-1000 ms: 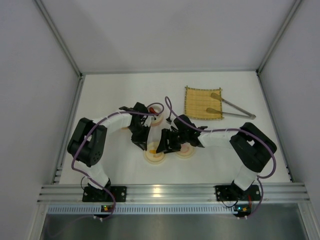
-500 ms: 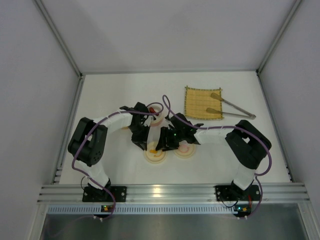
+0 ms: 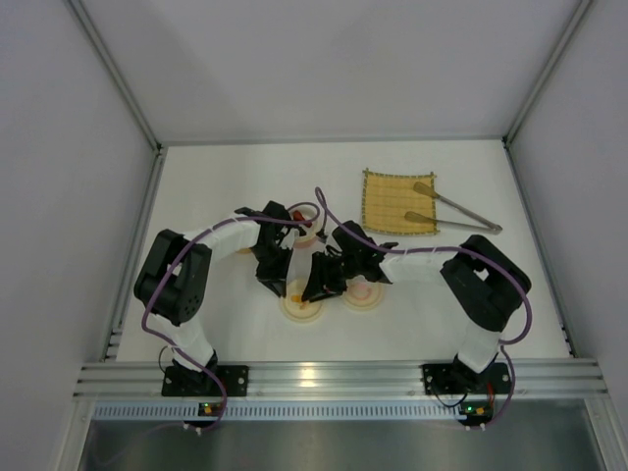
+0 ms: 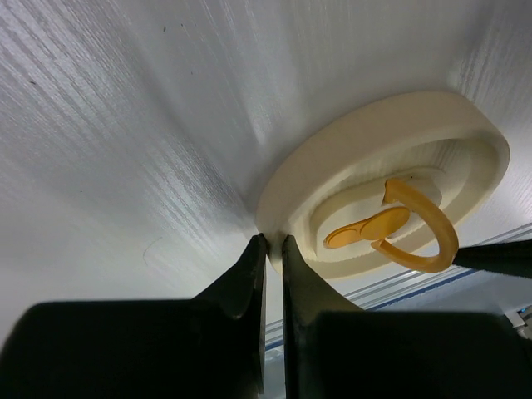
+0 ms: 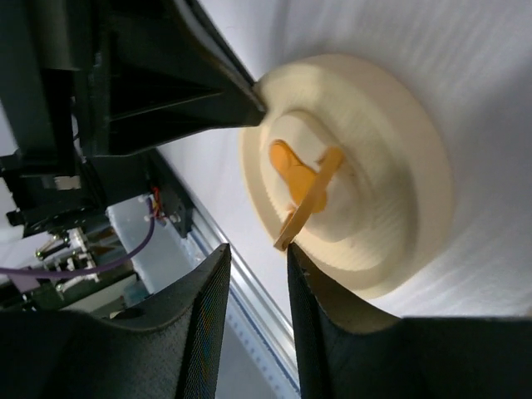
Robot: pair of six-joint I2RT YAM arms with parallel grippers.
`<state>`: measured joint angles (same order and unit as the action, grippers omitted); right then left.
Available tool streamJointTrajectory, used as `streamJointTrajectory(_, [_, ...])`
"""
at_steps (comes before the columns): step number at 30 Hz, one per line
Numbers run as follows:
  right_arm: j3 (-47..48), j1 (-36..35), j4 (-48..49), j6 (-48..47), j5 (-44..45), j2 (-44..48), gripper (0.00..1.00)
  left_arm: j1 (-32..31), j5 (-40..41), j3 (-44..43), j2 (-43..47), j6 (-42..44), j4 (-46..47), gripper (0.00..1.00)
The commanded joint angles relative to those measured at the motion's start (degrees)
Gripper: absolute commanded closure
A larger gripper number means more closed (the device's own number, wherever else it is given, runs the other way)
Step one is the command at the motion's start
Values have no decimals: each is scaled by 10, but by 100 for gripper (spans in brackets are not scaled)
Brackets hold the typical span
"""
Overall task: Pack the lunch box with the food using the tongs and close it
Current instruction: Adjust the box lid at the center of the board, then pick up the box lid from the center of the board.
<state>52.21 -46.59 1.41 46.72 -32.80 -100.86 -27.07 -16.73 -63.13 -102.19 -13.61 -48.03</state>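
A cream round lid (image 4: 391, 141) with an orange ring handle (image 4: 424, 224) lies on the white table, low in the middle of the top view. My left gripper (image 4: 273, 241) is shut on its rim. My right gripper (image 5: 258, 248) hovers at the same lid (image 5: 399, 191), jaws a little apart, and the raised orange ring (image 5: 312, 195) has its edge at one fingertip. The tongs (image 3: 456, 214) lie at the back right, partly on a yellow mat (image 3: 392, 201). A red-brown food piece (image 3: 295, 214) shows behind the left arm. The rest of the food is hidden by the arms, and the lunch box body shows partly between them.
A second cream lid with a pink mark (image 3: 368, 292) lies just right of the first, under the right arm. Both arms crowd the table's middle. White walls stand around the table, and a metal rail (image 3: 334, 378) runs along its near edge.
My right gripper has slid left to the orange-ring lid and its jaws have narrowed. The left gripper has stayed shut on the lid's rim.
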Motion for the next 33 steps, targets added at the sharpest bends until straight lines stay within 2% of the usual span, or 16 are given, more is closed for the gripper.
streamJointTrajectory(1, [33, -14, 60, 12, -51, 20, 67, -2, 35, 5, -24, -9, 51, 100])
streamJointTrajectory(10, [53, -15, 51, 7, -61, 6, 69, -2, 29, 6, -20, -5, 54, 100])
streamJointTrajectory(13, [59, -10, 34, -18, -53, 26, 67, 0, 35, 7, -7, -4, 58, 100])
streamJointTrajectory(17, [75, 17, -38, -79, -51, 87, 63, 7, 45, 16, 39, 1, 64, 99])
streamJointTrajectory(19, [83, 33, -68, -131, -53, 131, 60, 9, 39, 27, 82, 6, 73, 84])
streamJointTrajectory(20, [84, 40, -95, -177, -63, 147, 57, 9, 37, 34, 99, 6, 91, 72])
streamJointTrajectory(22, [97, 45, -146, -237, -57, 185, 52, 8, 31, 43, 149, 2, 108, 63])
streamJointTrajectory(23, [99, 48, -171, -292, -47, 199, 49, 9, 29, 42, 162, 1, 115, 49])
streamJointTrajectory(25, [97, 69, -224, -333, -37, 240, 46, 9, 41, 36, 189, -1, 116, 33])
streamJointTrajectory(26, [93, 80, -237, -361, -37, 253, 35, 9, 47, 26, 213, 0, 112, 27])
streamJointTrajectory(27, [82, 110, -252, -370, -40, 281, 32, 9, 61, 20, 226, 5, 108, 20])
streamJointTrajectory(31, [56, 207, -283, -413, -52, 323, 27, 8, 72, -1, 274, 25, 91, 19])
streamJointTrajectory(32, [61, 235, -296, -441, -28, 327, 18, 6, 62, -5, 279, 32, 82, 16])
streamJointTrajectory(33, [69, 244, -317, -456, -11, 321, 16, -3, 51, -17, 277, 44, 53, 10])
